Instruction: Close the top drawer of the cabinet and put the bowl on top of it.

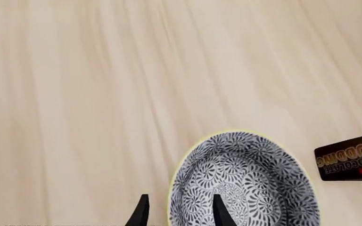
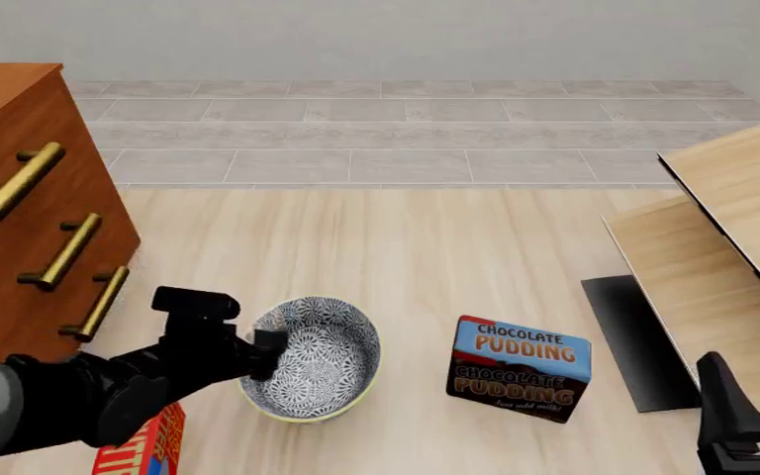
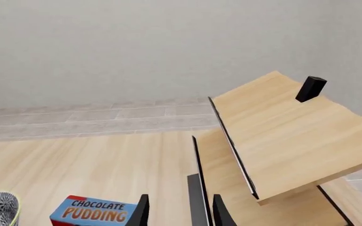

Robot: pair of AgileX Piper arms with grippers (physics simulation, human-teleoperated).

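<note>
Front view alone: cabinet. Front and left wrist views: left claw astride bowl rim.

The table was pale wood with a fine straight grain and a matt finish. The cabinet was reddish-brown wood, smooth, its bar handles shiny brass. The bowl looked like glazed ceramic, densely patterned in grey and white with a cream rim. The pudding box looked like printed card with a slight gloss. The left gripper was matt black. The shelf was light wood, dark-edged.
</note>
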